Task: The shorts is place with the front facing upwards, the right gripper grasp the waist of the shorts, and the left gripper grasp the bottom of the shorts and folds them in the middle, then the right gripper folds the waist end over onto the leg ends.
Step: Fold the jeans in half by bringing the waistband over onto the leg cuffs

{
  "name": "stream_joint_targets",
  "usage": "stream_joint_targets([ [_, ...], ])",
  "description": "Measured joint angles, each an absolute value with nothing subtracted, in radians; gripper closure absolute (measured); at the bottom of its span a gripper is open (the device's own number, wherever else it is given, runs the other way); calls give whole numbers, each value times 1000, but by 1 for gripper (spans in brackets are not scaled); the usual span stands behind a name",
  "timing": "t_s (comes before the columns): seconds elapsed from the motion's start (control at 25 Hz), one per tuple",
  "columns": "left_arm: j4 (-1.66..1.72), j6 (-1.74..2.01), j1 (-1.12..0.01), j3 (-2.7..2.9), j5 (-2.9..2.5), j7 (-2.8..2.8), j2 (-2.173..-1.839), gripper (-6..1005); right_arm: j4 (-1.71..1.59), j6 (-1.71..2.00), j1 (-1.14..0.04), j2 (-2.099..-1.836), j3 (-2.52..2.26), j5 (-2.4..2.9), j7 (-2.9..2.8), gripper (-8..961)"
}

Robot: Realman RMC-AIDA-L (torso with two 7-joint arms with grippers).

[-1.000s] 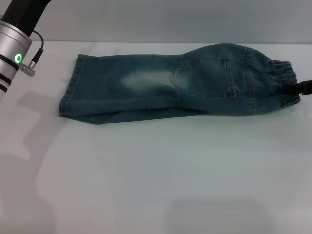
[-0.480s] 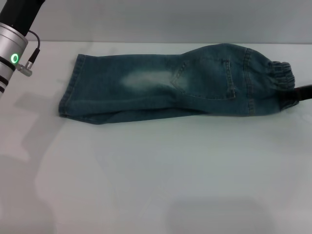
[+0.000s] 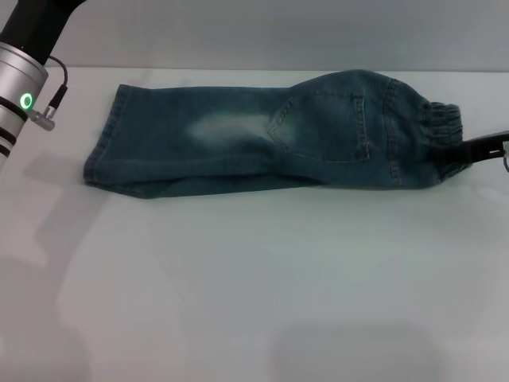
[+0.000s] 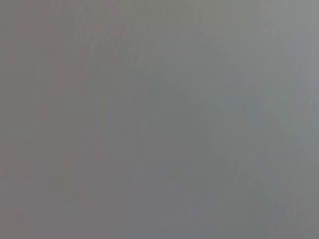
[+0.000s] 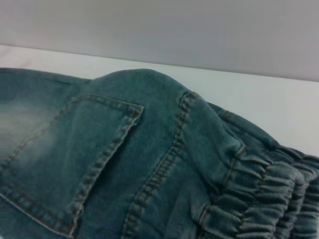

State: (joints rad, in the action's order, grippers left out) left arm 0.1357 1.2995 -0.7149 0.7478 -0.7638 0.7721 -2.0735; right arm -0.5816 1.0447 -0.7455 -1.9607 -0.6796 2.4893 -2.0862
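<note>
Since a second ago, the shorts (image 3: 262, 131) have slid toward the robot's left. At the head view's right edge, the right claw (image 3: 479, 149) meets the waist of the shorts (image 3: 440, 127); whether it grips them I cannot tell. One pair of shorts lies folded lengthwise on the counter (image 3: 254, 286), leg ends (image 3: 102, 147) leftward. Of the left arm, only the wrist (image 3: 22, 91) shows, apart from the shorts.

left arm (image 3: 20, 76): raised, far left | right end effector (image 3: 485, 150): low, far right

Shorts (image 3: 262, 135): faded matt denim cloth, gathered waist (image 3: 442, 127); table (image 3: 254, 278): smooth white, slight sheen.
</note>
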Motion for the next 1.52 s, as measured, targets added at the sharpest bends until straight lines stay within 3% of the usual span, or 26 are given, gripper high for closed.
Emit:
stream_joint_targets([
  [0.6,130,1291,-714,745,-764,759,-2074,162,-594,1054,-751,-1974,-687,2446,-2034,674],
  [0.8,130,1280,-713,749,-764,729,-2074,163,-594,1057,-756,-1974,-690,2445,-2022,883],
  [0.92,129,1258,-714,752,-764,699,-2074,162,-602,1077,-759,-1974,-690,2445,-2019,926],
  [1.52,104,1202,-708,819,-772,505,-2074,170,-826,1469,-769,-1942,-677,2418,-2143,932],
])
